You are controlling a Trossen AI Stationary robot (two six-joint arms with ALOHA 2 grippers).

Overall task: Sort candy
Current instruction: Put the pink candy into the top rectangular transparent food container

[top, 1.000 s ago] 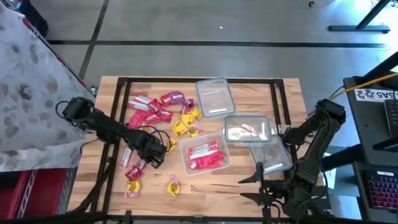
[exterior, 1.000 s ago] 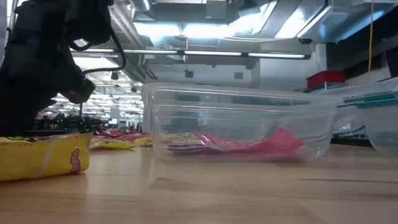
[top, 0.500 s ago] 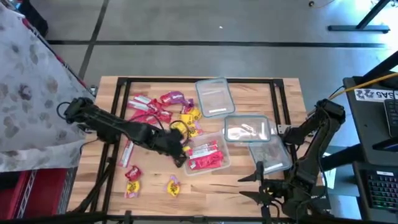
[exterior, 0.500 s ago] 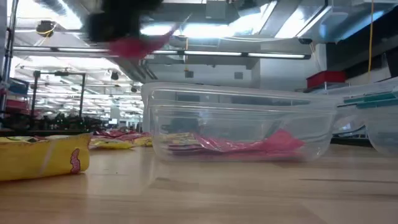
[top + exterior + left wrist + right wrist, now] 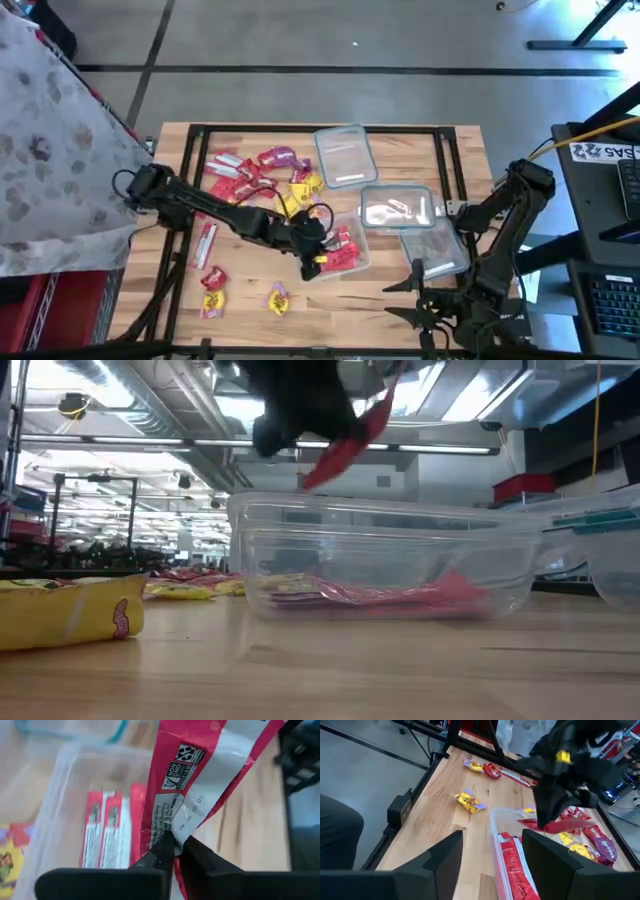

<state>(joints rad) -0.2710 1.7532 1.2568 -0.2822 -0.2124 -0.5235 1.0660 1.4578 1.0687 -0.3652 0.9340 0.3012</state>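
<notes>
My left gripper [image 5: 318, 250] hangs over the clear tub [image 5: 352, 262] that holds several red candy packets [image 5: 107, 837], and it is shut on one red candy packet [image 5: 348, 438]. The candy pile [image 5: 250, 180] of red, yellow and purple packets lies flat on the table's far left. A few loose pieces [image 5: 277, 297] lie near the front edge. My right gripper [image 5: 492, 870] waits open at the near right, holding nothing. My left gripper pinches the red packet's end [image 5: 169, 831] between its two fingertips [image 5: 161, 851]. The fingers come from above, slanting toward the table's right. The packet sticks out beyond the fingers, tilted, and is lifted clear above the tub's rim [image 5: 380, 510].
Two more clear tubs [image 5: 346, 155] [image 5: 398, 208] stand at the far middle and right, with a lid [image 5: 437, 252] beside them. A long red packet [image 5: 206, 243] lies at the left. A black frame [image 5: 190, 200] borders the table top.
My left gripper has risen from the table near the loose candy at the left. It has carried the red packet toward the table's right edge, and now hangs above the tub of red packets. The packet is lifted clear.
</notes>
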